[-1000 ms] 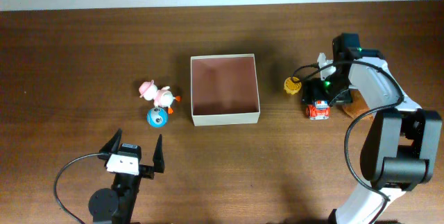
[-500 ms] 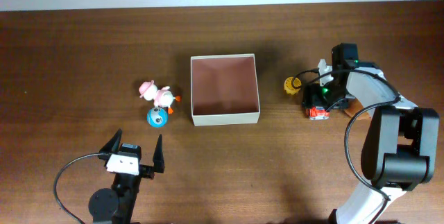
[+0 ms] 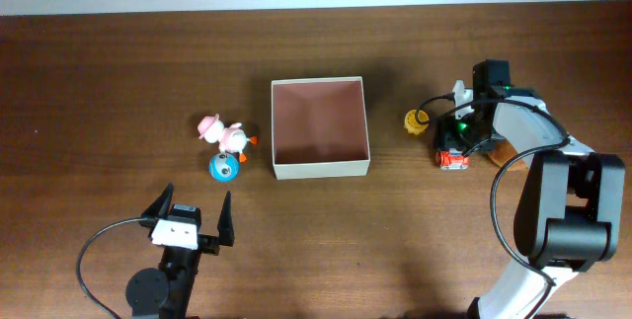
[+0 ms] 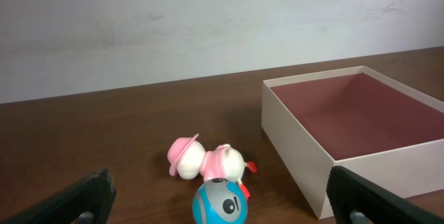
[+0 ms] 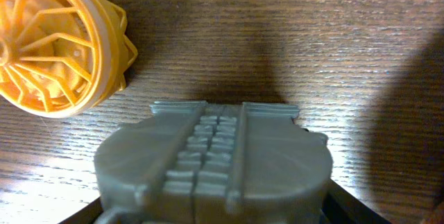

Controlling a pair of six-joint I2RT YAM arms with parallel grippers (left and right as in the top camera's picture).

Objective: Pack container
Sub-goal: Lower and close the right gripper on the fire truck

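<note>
The container, a square shallow box with cream walls and a pinkish-brown inside, stands empty at mid-table; the left wrist view shows its near wall. My right gripper is down over a red-and-white toy truck to the right of the box. In the right wrist view the truck's grey top fills the space between the dark fingers of that gripper; contact is unclear. My left gripper stands open near the front left, its fingers wide apart.
A yellow wheel-like toy lies just left of the truck. A pink-and-white duck and a blue-grey ball sit left of the box. Something brown lies under the right arm.
My right gripper has dropped closer over the toy truck and its jaws have narrowed. The left arm and the toys by the box have not moved.
</note>
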